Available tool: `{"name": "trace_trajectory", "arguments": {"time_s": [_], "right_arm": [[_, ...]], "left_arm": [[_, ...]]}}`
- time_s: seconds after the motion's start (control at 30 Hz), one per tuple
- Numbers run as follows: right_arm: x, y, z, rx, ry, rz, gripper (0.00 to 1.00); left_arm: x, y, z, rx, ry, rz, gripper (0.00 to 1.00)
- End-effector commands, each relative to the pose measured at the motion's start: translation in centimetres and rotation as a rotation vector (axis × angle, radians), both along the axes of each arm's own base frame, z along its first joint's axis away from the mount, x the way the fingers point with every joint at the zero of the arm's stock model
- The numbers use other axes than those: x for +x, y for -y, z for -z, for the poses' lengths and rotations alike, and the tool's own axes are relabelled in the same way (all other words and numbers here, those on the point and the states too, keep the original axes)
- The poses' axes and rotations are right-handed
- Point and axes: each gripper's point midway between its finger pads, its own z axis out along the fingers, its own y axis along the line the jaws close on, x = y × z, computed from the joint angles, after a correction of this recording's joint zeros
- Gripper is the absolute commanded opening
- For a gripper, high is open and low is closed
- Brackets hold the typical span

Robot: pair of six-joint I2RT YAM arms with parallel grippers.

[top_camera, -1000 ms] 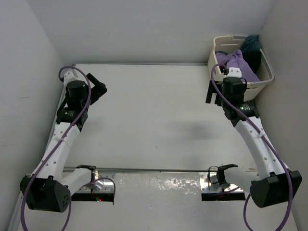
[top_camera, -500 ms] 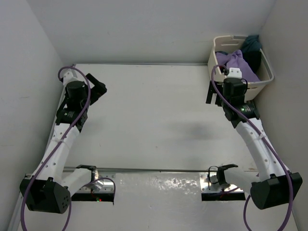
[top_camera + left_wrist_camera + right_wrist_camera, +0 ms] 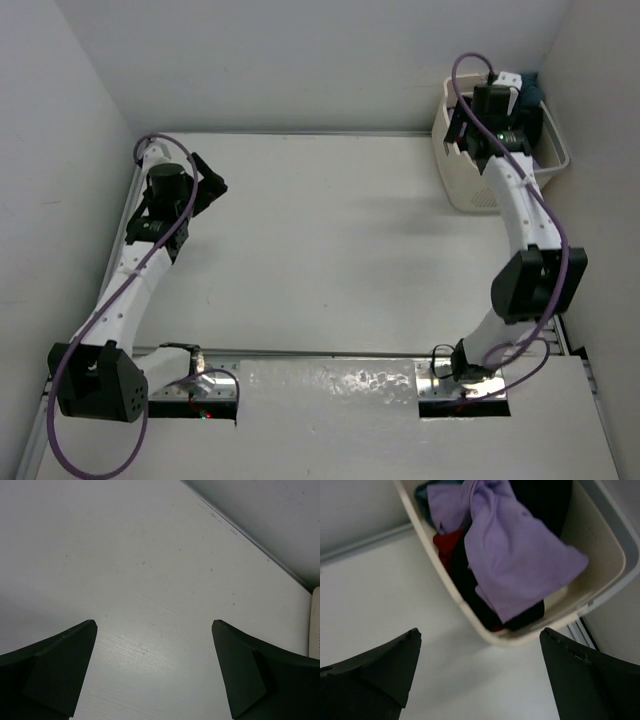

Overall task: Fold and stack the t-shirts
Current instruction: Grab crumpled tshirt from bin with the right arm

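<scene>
The right gripper (image 3: 479, 635), wide open and empty, hangs over the basket (image 3: 600, 545) in the tabletop's far right corner, likely for the topmost lavender t-shirt (image 3: 510, 565). The left gripper (image 3: 153, 625) idles, equally open and empty.

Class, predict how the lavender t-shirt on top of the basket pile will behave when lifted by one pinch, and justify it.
The lavender t-shirt lies crumpled in soft folds, so it will probably droop limply from one pinch. It looks thin, so likely light. It drapes over the black t-shirt in the basket, so lifting may drag that along.
</scene>
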Motion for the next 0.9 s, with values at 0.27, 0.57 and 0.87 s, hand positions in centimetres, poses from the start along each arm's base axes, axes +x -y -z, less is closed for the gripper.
{"name": "trace_trajectory", "arguments": {"time_s": [0.27, 0.57, 0.87], "right_arm": [[13.4, 8.5, 2.0, -0.007, 0.074, 0.252, 0.96], [14.1, 10.0, 7.1, 0.057, 0.056, 0.272, 0.76], [14.8, 9.4, 6.7, 0.085, 0.071, 0.227, 0.16]], "left_arm": [[4.7, 0.2, -2.8, 0.052, 0.104, 0.02, 1.0], [6.5, 0.5, -1.5, 0.055, 0.074, 0.033, 1.0], [6.9, 0.4, -0.7, 0.061, 0.049, 0.027, 1.0]]}}
